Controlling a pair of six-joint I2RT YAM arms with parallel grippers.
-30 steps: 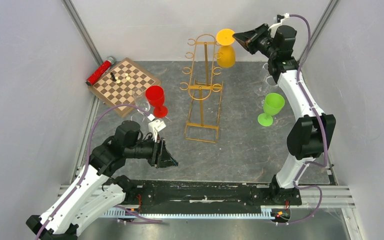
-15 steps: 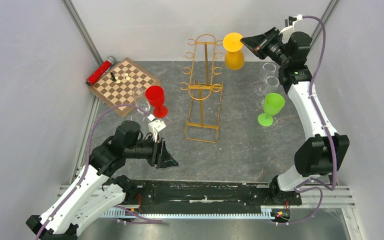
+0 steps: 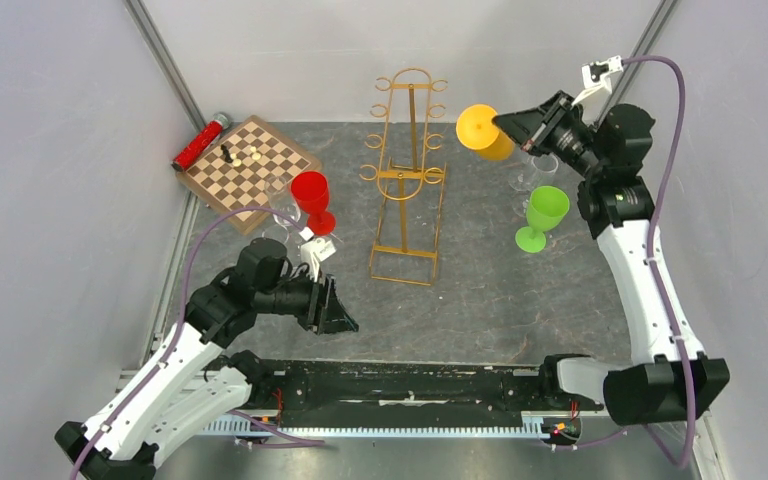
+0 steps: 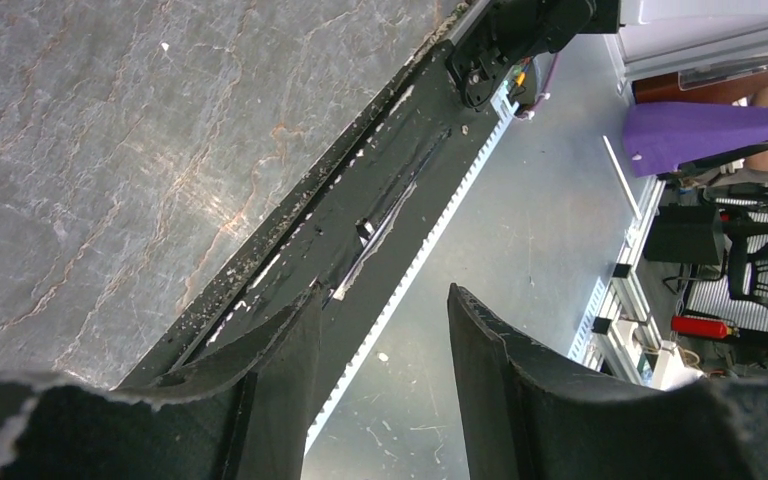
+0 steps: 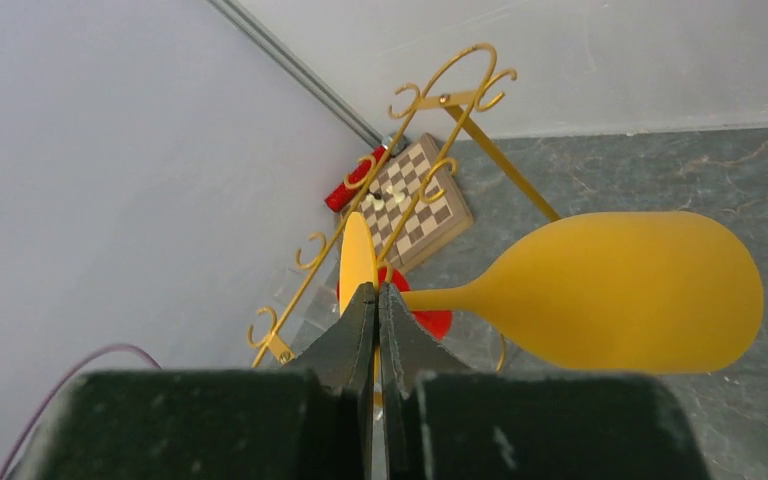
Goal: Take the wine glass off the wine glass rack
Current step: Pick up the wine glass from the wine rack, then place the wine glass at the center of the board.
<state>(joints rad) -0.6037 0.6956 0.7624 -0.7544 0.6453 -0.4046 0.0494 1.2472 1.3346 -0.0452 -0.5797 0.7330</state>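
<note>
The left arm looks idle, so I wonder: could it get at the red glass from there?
Probably yes. The red glass stands upright just beyond the left gripper, nothing visible between them; its open jaws point away, so it must turn first.

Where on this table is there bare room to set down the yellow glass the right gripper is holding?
Best: the bare table between the wine glass rack and the green glass, widening toward the near rail. Crowded: far left, around the chessboard and red glass. The right gripper holds the yellow wine glass off the rack, far right.
</note>
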